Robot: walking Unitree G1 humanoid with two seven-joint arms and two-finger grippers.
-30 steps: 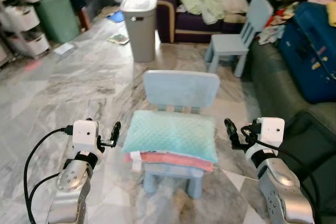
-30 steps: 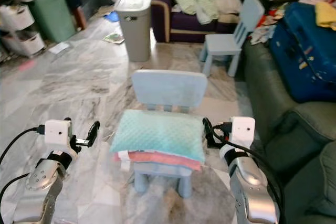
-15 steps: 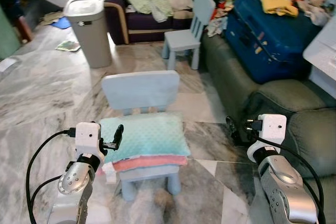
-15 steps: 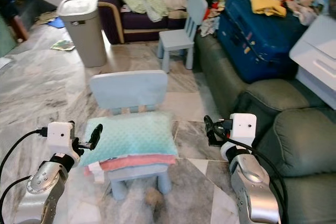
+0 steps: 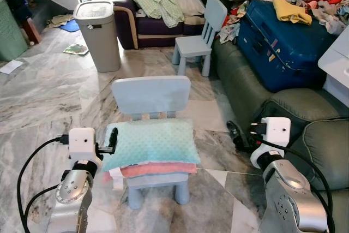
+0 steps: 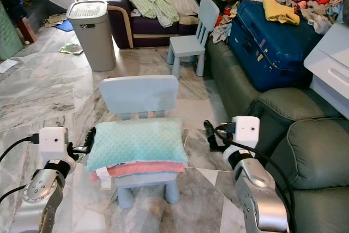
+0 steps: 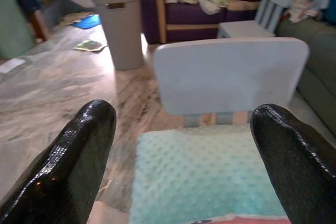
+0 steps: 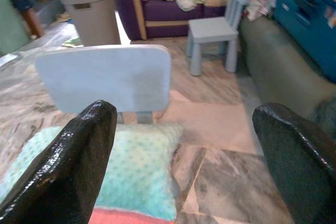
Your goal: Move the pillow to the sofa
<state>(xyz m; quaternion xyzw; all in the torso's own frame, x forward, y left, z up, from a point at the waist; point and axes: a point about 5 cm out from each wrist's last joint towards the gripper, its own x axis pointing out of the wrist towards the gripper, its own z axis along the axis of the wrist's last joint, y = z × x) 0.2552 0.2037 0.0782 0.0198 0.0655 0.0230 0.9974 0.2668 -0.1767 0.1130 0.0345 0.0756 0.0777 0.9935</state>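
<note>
Presently the pillow [image 5: 150,143] — a teal, dimpled cushion — lies flat on the seat of the small blue chair [image 5: 151,95], stacked on a pink cushion [image 5: 158,168] that shows as a strip beneath its front edge. Its long axis runs side to side across the chair seat, parallel to the chair's backrest, so each short end faces one arm. The left gripper [image 5: 110,139] sits just beside the pillow's left short end, well above the pillow's own height; it does not touch the fabric. The right gripper [image 5: 235,135] is near the pillow's right short end but clearly apart from it, with bare marble floor [image 5: 49,96] between them and the green sofa [image 5: 305,118] close on its far side. Both grippers hold nothing: in each wrist view the two black fingers stand spread wide, with the chair backrest and the pillow framed in the gap. The left arm is therefore the nearer one. Judged from this layout, the coming move depends on closing the right-side gap, so that both short ends can be pressed inward for a two-sided lift. The sofa lies on the right side of the chair — the carry direction is toward the right arm.
</note>
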